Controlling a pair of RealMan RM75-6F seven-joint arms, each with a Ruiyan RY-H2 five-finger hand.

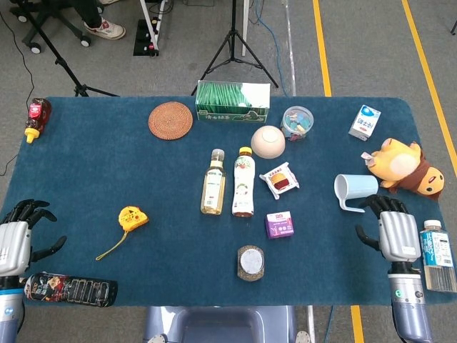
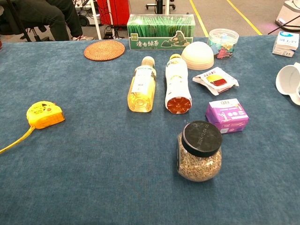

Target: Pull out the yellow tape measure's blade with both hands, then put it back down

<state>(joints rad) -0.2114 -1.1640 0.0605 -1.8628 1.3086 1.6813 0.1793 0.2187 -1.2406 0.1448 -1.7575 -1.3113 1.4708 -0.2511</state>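
While the yellow tape measure (image 1: 133,217) lies untouched on the blue worktop (image 1: 143,164), both robot hands are seen at the near corners, fingers spread and nothing held. The left robot hand (image 1: 16,243) is at the near-left edge, with the tape measure well apart from it, further in and toward the middle. The right robot hand (image 1: 397,232) is at the opposite side, far across the worktop from the case. A yellow cord or strip (image 1: 111,246) is shown running from the case back toward the left robot hand's side, so the long axis slants from the case toward the near-left corner; whether it is the blade cannot be told.

One dark snack packet (image 1: 71,290) is pictured just beside the left robot hand. One pale blue cup (image 1: 354,189) on its side and one water bottle (image 1: 436,255) are seen close by the right robot hand, with one plush toy (image 1: 403,164) beyond. Between the robot hands, two drink bottles (image 2: 160,84) are laid side by side, with one purple box (image 2: 227,115) and one black-lidded jar (image 2: 199,151) near them.
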